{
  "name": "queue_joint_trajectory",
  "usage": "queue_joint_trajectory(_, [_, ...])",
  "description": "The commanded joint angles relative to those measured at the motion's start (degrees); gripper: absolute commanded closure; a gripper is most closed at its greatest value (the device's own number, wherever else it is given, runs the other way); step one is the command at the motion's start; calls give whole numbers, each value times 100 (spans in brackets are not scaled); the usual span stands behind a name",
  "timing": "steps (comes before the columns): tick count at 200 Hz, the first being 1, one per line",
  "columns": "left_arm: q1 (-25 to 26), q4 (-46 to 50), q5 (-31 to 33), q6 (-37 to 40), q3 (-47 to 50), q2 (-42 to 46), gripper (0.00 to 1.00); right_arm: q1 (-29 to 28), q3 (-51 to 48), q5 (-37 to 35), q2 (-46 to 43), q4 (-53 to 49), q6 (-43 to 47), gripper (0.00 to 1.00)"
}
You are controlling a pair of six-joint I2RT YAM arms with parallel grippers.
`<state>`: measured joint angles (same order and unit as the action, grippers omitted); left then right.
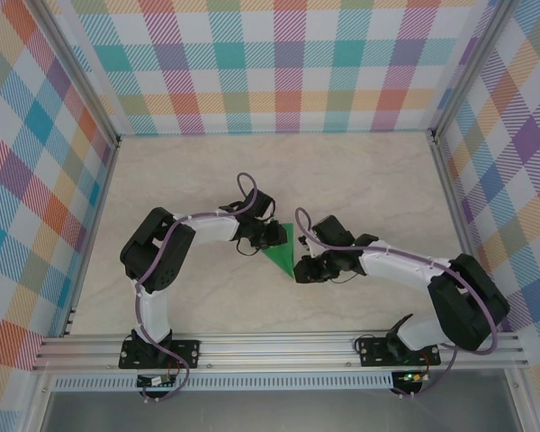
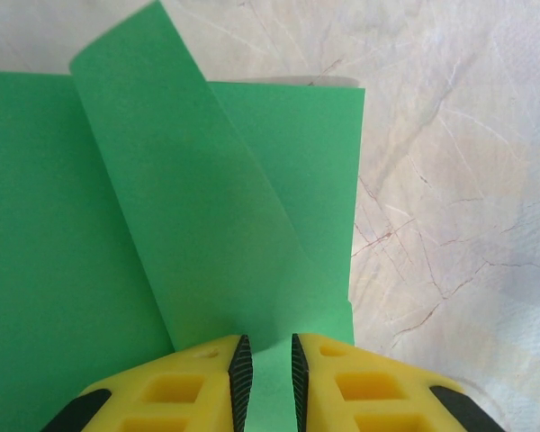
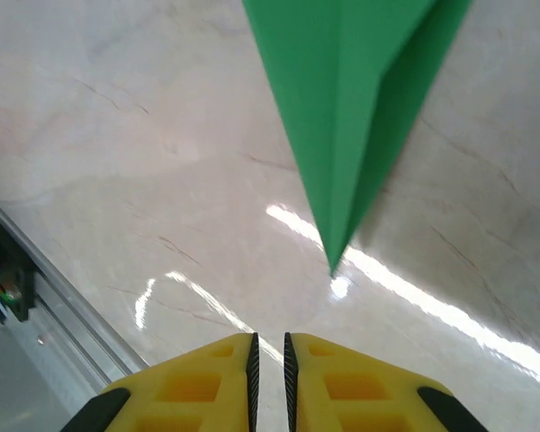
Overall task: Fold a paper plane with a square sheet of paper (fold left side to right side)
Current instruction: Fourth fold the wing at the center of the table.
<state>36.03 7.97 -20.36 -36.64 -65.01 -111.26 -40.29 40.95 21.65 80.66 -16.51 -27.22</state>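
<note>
Green paper plane (image 1: 283,247) points its narrow tip toward the near table (image 1: 360,171) edge.

bright even overhead light; white glare streaks on table (image 3: 405,288), right wrist view; soft shadows

Bright-green folded paper sheet (image 2: 54,225), one flap curling upward, its lower end between the fingers of the yellow, black-padded left gripper (image 2: 266,349), on a pale veined tabletop (image 2: 450,180).
</note>
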Motion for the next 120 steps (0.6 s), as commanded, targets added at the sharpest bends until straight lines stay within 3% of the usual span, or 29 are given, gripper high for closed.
queue_joint_trajectory(1, [17, 374, 313, -38, 112, -62, 77, -40, 221, 111, 343, 637, -282, 84])
queue_joint_trajectory(45, [20, 372, 305, -48, 94, -70, 77, -40, 488, -197, 1154, 1248, -468, 86])
queue_joint_trajectory(120, [-38, 609, 502, 112, -155, -95, 76, -40, 183, -591, 1723, 396, -380, 88])
